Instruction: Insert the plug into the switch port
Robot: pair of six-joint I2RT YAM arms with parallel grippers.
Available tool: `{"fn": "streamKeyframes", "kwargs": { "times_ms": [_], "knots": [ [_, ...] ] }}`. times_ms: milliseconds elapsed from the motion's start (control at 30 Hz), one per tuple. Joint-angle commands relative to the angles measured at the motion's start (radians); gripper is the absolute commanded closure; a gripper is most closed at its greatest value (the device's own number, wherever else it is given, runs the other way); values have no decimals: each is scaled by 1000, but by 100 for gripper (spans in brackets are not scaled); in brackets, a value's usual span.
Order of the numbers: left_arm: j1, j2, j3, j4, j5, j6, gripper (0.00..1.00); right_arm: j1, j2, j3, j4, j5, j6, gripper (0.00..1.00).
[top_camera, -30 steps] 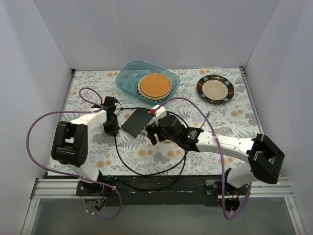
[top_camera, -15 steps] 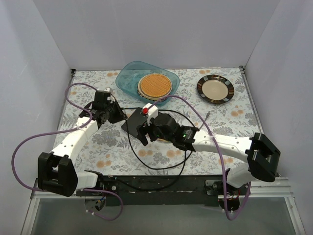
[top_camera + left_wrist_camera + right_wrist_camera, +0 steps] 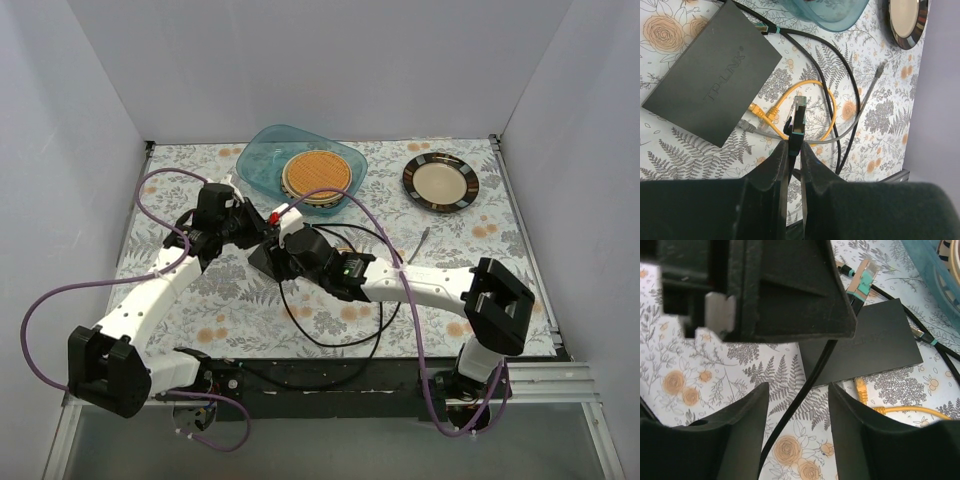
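The switch (image 3: 710, 95) is a flat black box lying on the floral table; in the top view (image 3: 263, 259) the right arm covers most of it. A yellow plug (image 3: 757, 111) and a grey plug (image 3: 746, 125) sit in its port edge. My left gripper (image 3: 795, 150) is shut on the plug (image 3: 799, 117), a clear tip with a teal-banded black boot, held above the table just right of the port edge. My right gripper (image 3: 797, 390) is open beside the switch (image 3: 865, 345), with the black cable (image 3: 805, 390) running loose between its fingers.
A teal bowl (image 3: 258, 160) with a woven disc (image 3: 316, 174) stands behind the switch. A dark-rimmed plate (image 3: 440, 181) is at the back right. Black cable loops (image 3: 330, 330) and a loose grey cable end (image 3: 881, 70) lie right of the switch.
The left arm has stretched out and carried the plug right, up to the switch. The right gripper has moved left and back, over the switch.
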Motion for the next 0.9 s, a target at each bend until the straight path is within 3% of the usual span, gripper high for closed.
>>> {"fn": "streamKeyframes", "kwargs": {
  "times_ms": [0, 167, 200, 300, 400, 467, 533, 567, 733, 867],
  "knots": [
    [-7, -59, 38, 21, 22, -32, 100, -11, 46, 85, 35, 100, 25, 55],
    [-8, -81, 41, 30, 45, -37, 100, -28, 53, 61, 66, 77, 17, 85],
    [-7, -82, 42, 31, 54, -38, 100, -32, 48, 44, 75, 60, 14, 98],
    [-7, -93, 35, 53, 69, -31, 100, -48, 31, 16, 81, 19, -4, 99],
    [-7, -116, 24, 73, 46, 0, 79, -63, -9, -22, 90, -44, -35, 99],
    [-7, -131, 18, 79, -13, 23, 43, -86, -47, -65, 92, -111, -50, 99],
    [-7, -151, 13, 90, -69, 61, 19, -117, -94, -113, 78, -138, -54, 99],
    [-7, -158, 4, 97, -76, 75, 14, -132, -111, -128, 78, -217, -72, 99],
    [-7, -171, -42, 208, -6, 143, 12, -212, -217, -211, 88, -534, -184, 99],
    [-8, -174, -89, 315, 196, 181, 16, -262, -260, -229, 72, -876, -215, 99]
  ]
}}
